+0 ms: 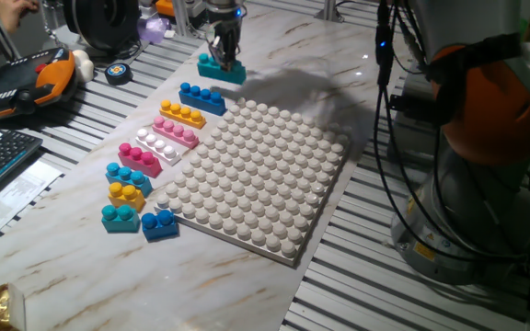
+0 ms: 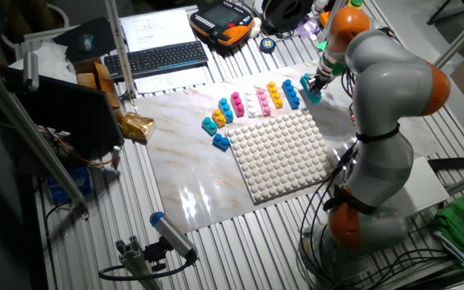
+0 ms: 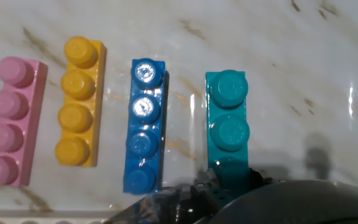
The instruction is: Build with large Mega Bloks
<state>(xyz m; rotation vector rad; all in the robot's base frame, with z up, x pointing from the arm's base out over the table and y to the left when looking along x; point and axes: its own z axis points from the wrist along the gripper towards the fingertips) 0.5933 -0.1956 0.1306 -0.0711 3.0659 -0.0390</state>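
Nothing is built yet: the big studded plate (image 1: 256, 175) is bare, and the pincer (image 1: 225, 57) is holding the teal brick (image 1: 221, 69) up at its 11 o'clock.

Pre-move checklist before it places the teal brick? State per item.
1. Claw over the teal brick: ok.
2. Claw closed on the brick: ok.
3. Teal brick clear of the table: ok.
4. Gap to the blue brick alongside: ok, not touching.
5. Baseplate studs free for placing: ok, nothing on it.
6. Yellow brick and pink brick in their row: ok.
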